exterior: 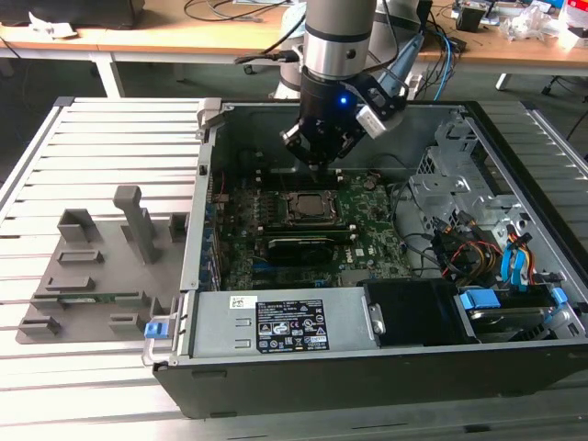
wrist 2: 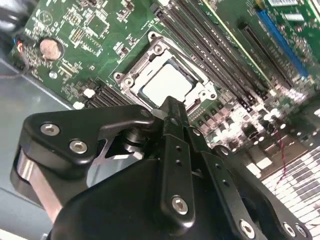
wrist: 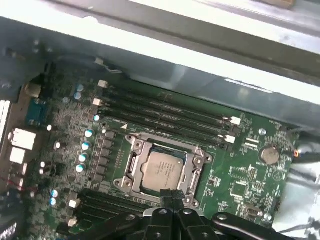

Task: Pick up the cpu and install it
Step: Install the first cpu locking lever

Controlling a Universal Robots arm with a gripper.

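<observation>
open computer case (exterior: pixel 241 323) lying on a slatted metal table (exterior: pixel 110 147), green board (exterior: pixel 367 241) across its floor. toward the exterior view's right, a metal drive cage (exterior: pixel 441 175) and a tangle of coloured cables (exterior: pixel 501 257); along the near edge, a labelled silver box (exterior: pixel 276 323). outside the case, at the exterior view's left, a grey holder (exterior: pixel 101 266) with upright posts. beside the socket frame (wrist: pixel 131 162) in the first wrist view, long dark memory slots (wrist: pixel 165 112), a row of blue-topped capacitors (wrist: pixel 85 145) and a round coin battery (wrist: pixel 270 154). nothing lying between gripper and chip. cpu (wrist: pixel 161 170) seated flat inside the socket frame, square, pale silvery top, edges level with the metal rim around it; seen too in the second wrist view (wrist 2: pixel 166 84) and near the board's middle in the exterior view (exterior: pixel 310 206). gripper (exterior: pixel 317 163) hanging just above the board, over the socket, black fingers (wrist 2: pixel 172 150) drawn tight together, tips meeting, holding nothing, clear of the chip.
</observation>
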